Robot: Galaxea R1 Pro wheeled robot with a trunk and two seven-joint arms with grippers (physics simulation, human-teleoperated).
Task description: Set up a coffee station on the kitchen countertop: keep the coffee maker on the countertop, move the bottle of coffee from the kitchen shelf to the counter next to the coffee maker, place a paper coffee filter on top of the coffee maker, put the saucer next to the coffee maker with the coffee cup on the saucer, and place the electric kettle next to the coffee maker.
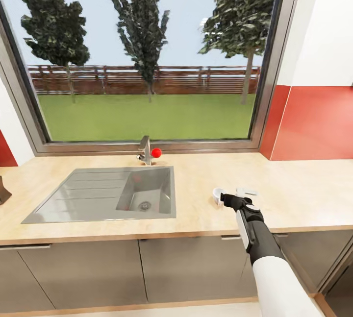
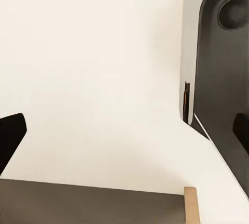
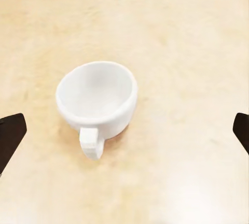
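**Cup on countertop, right gripper over it**

Right arm [image 1: 255, 231]: reaches out over the countertop [image 1: 304, 194] edge. Right gripper [image 1: 226, 200]: jaws wide apart, empty, poised just above the cup. Fingertips [image 3: 11, 135] stand well clear on both sides. Cup [image 3: 97, 102]: white, upright, on bare wood, handle turned toward the gripper. Saucer [image 1: 246, 191]: white, flat, just beside the cup, to its right. Sink [image 1: 110, 195]: steel, inset, left of the cup. Tap [image 1: 145, 150]: behind the sink, red knob. Window [image 1: 142, 52]: beyond. Left gripper [image 2: 124, 135]: faces the pale floor, fingers spread, empty.
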